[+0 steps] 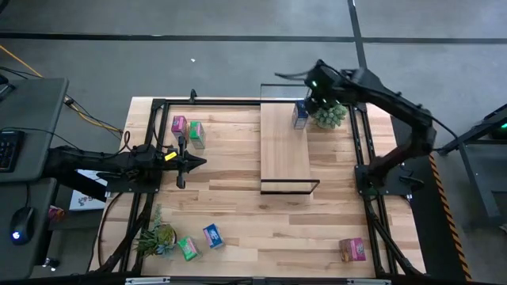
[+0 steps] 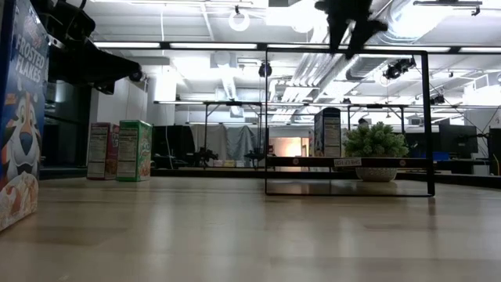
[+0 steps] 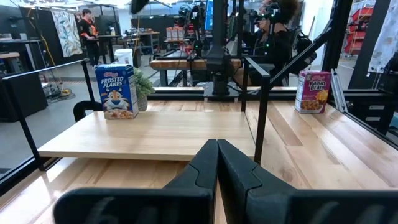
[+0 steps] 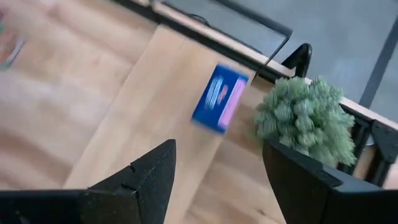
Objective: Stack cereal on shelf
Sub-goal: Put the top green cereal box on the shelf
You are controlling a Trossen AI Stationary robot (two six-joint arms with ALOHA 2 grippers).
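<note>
**One blue box on the shelf; five still on the table**

We have the right gripper (image 1: pixel 315 89) above the far end of the shelf (image 1: pixel 283 150), fingers spread wide with nothing between them. Below it, in the right wrist view, a blue cereal box (image 4: pixel 219 98) stands on the shelf board just beside a potted plant (image 4: pixel 305 121). The left gripper (image 1: pixel 192 163) hovers over the table's left part, fingers pressed together and holding nothing.

Remaining cereal on the table: a pink box (image 1: pixel 178 124) and a green box (image 1: pixel 196 134) at the left, near the left gripper; a green box (image 1: pixel 188 248) and a blue box (image 1: pixel 212 235) by a second plant (image 1: pixel 157 236) at the near edge; a pink box (image 1: pixel 353 249) near the right corner.

Risks, as we judge them:
- The placed box sits close to the plant and the shelf's edge; a sideways move by the open fingers could clip it and tip it off.
- The shelf's thin black wire frame (image 2: pixel 427 125) stands near the arm's path; a low sweep could catch it and shift the shelf.
- Later boxes set tight against the first may push it over.
</note>
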